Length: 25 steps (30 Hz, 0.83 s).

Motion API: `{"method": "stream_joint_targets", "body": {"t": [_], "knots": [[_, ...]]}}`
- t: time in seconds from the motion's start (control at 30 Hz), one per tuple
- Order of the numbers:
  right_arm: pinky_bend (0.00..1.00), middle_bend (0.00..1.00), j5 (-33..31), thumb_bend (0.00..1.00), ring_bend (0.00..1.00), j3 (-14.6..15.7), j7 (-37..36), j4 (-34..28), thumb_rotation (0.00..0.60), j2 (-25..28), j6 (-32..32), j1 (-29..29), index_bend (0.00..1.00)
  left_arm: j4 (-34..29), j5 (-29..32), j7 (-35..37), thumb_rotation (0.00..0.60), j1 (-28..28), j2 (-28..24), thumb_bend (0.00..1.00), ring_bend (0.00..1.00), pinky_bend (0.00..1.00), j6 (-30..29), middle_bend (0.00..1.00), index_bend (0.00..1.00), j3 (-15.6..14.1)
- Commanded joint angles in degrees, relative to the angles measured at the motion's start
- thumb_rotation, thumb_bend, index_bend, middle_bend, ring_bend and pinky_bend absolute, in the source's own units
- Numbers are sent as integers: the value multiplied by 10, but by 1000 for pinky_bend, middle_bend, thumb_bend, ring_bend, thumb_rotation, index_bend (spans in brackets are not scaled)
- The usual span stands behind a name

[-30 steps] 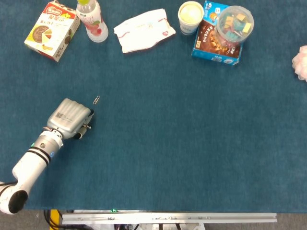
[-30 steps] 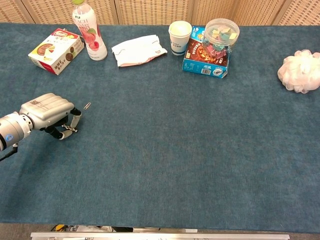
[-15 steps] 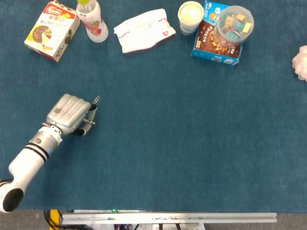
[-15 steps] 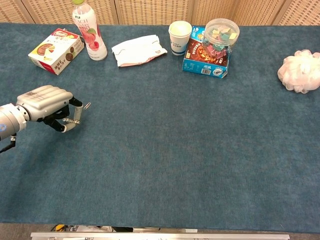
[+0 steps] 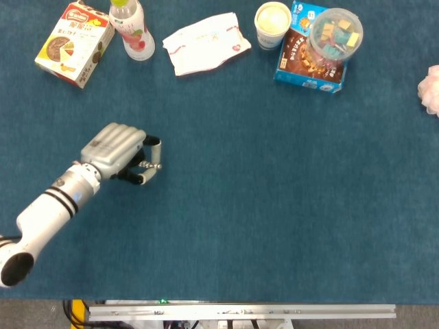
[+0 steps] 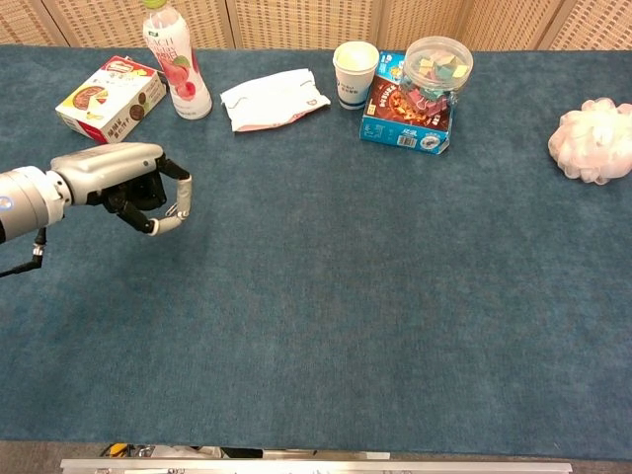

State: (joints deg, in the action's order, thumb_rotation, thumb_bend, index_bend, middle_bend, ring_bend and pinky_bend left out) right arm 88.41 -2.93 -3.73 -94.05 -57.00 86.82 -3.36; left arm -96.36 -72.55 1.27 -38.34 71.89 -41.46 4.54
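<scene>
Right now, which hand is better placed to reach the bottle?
Left. The left hand is over the table's left part, near the bottle; the right hand shows in neither view.

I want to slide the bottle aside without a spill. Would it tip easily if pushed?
Probably, if pushed high: the bottle stands upright, tall and narrow on soft cloth. A low push should be safer. Its smooth round body may slip or turn against fingers. The box beside it leaves little room on that side.

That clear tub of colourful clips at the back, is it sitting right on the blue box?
Touching. The chest view shows the clear tub resting on top of the blue box, with no gap between them.
</scene>
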Motion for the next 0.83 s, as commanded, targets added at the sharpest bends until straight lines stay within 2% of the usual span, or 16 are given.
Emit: {"method": "stream_joint_targets", "body": {"t": [0.03,0.83], "knots": [[415,385,0,324,333,0,-4,2,600,0,2,2,302,5,10,15,600,-12,4,379,930,949,10,959,598,12],[416,389,-4,324,337,-1,-13,8,600,4,14,14,303,95,106,5,600,-51,57,380,930,949,33,959,602,24]]}}
